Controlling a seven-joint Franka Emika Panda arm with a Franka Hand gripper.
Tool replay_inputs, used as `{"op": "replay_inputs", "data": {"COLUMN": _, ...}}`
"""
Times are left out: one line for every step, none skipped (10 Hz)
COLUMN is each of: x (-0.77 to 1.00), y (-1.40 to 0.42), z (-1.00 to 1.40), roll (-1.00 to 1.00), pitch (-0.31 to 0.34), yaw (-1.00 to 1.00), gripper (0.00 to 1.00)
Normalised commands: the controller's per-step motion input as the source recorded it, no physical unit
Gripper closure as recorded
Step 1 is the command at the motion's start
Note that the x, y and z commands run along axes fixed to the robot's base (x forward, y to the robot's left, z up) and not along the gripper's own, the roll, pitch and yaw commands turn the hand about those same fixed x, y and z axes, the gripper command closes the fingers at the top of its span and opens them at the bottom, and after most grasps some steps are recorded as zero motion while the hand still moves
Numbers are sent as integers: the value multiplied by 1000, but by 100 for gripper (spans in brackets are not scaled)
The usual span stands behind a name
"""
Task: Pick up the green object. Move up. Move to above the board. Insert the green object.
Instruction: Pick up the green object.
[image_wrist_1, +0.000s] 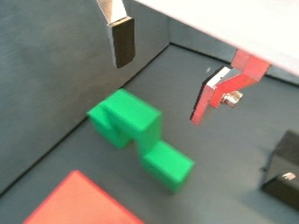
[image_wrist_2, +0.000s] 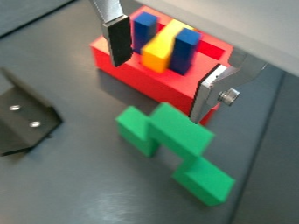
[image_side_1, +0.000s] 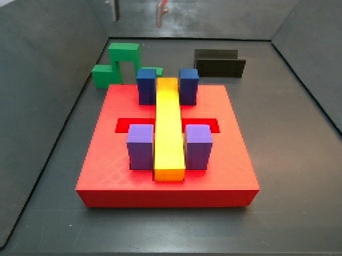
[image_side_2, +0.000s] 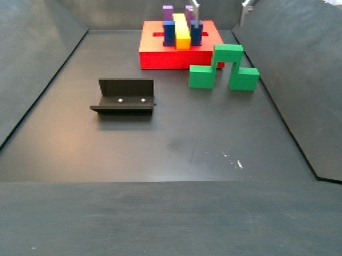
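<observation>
The green object (image_side_1: 123, 62) stands on the dark floor just beyond the far left corner of the board (image_side_1: 100, 160). It also shows in a side view (image_side_2: 223, 66) and in both wrist views (image_wrist_1: 135, 122) (image_wrist_2: 170, 140). The board is a red slab carrying a long yellow bar (image_side_1: 167, 125) and purple-blue blocks (image_side_1: 138, 150). It also shows in a wrist view (image_wrist_2: 146, 77). My gripper (image_wrist_1: 162, 87) (image_wrist_2: 162, 87) hangs open and empty above the green object, not touching it. Only its fingertips (image_side_1: 115, 8) show in a side view.
The fixture (image_side_1: 221, 63) stands on the floor to the right of the green object, beyond the board. It also shows in a side view (image_side_2: 123, 97) and in both wrist views (image_wrist_2: 24, 122) (image_wrist_1: 284, 171). Grey walls enclose the floor.
</observation>
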Motion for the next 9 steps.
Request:
{"op": "replay_inputs", "data": {"x": -391, "y": -100, "z": -254, "roll": 143, "pitch": -111, "yaw": 20, "gripper": 0}}
{"op": "replay_inputs", "data": {"x": -260, "y": 0, "z": -326, "roll": 106, "pitch": -129, "yaw": 240, "gripper": 0}}
{"op": "replay_inputs", "data": {"x": -217, "y": 0, "z": -249, "roll": 69, "pitch": -106, "yaw": 254, "gripper": 0}}
{"op": "replay_inputs", "data": {"x": -169, "y": 0, "z": -280, "roll": 66, "pitch": -100, "yaw": 346, "gripper": 0}}
{"op": "replay_inputs", "data": {"x": 0, "y": 0, "z": -237, "roll": 17, "pitch": -73, "yaw": 386, "gripper": 0}}
{"op": "replay_inputs", "data": {"x": -3, "y": 0, "z": -183, "roll": 16, "pitch": -60, "yaw": 386, "gripper": 0}}
{"op": "replay_inputs", "data": {"x": -49, "y": 0, "z": -49, "roll": 40, "pitch": -36, "yaw": 197, "gripper": 0}}
{"op": "replay_inputs", "data": {"x": 0, "y": -54, "z": 0, "roll": 103, "pitch": 0, "yaw": 0, "gripper": 0}}
{"op": "replay_inputs", "data": {"x": 0, "y": 0, "z": -40, "roll": 46, "pitch": 0, "yaw": -129, "gripper": 0}}
